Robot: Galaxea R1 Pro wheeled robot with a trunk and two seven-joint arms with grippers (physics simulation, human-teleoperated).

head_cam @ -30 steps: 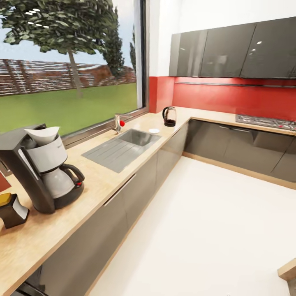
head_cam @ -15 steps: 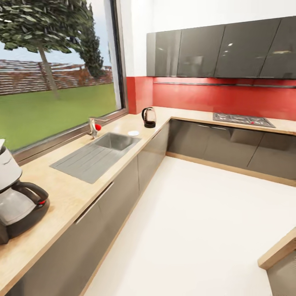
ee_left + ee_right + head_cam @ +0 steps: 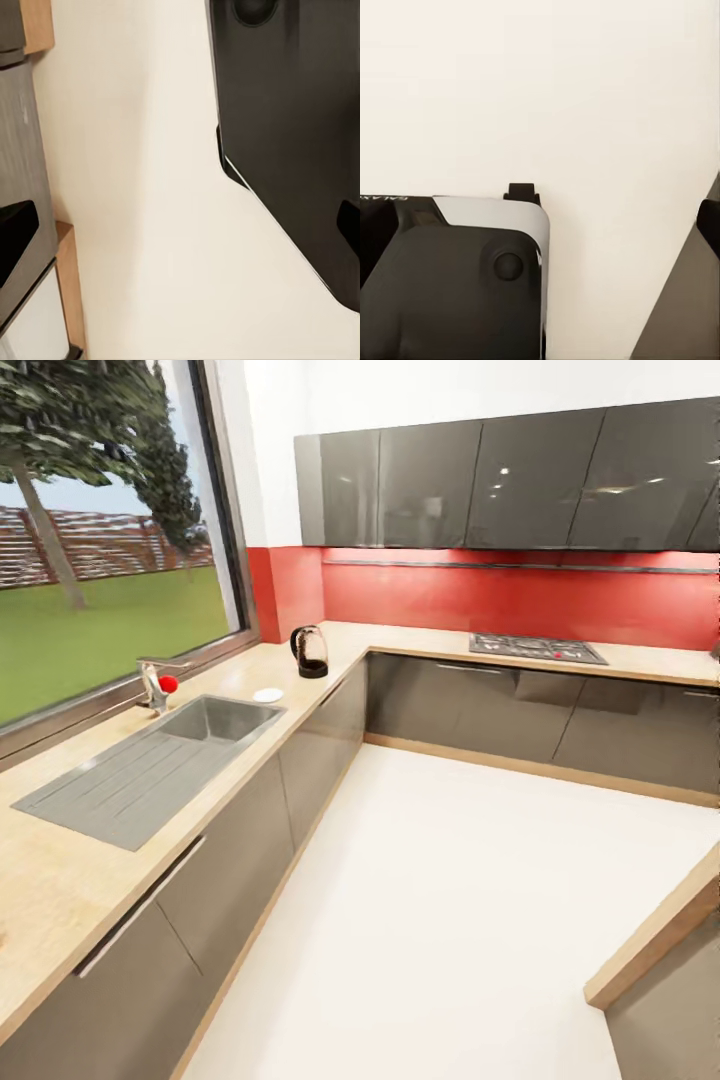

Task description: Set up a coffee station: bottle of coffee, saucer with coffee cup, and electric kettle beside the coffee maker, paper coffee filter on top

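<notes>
Electric kettle [image 3: 309,652]: squat, dark glass, upright on countertop [image 3: 60,860].

From where I stand, the countertop [image 3: 300,685] runs off the head view's left and right edges. The electric kettle [image 3: 309,652] by the corner is too small to show any detail, and the saucer [image 3: 267,695] beside the sink [image 3: 150,775] is a tiny white disc; whether anything sits on it can't be told.
</notes>
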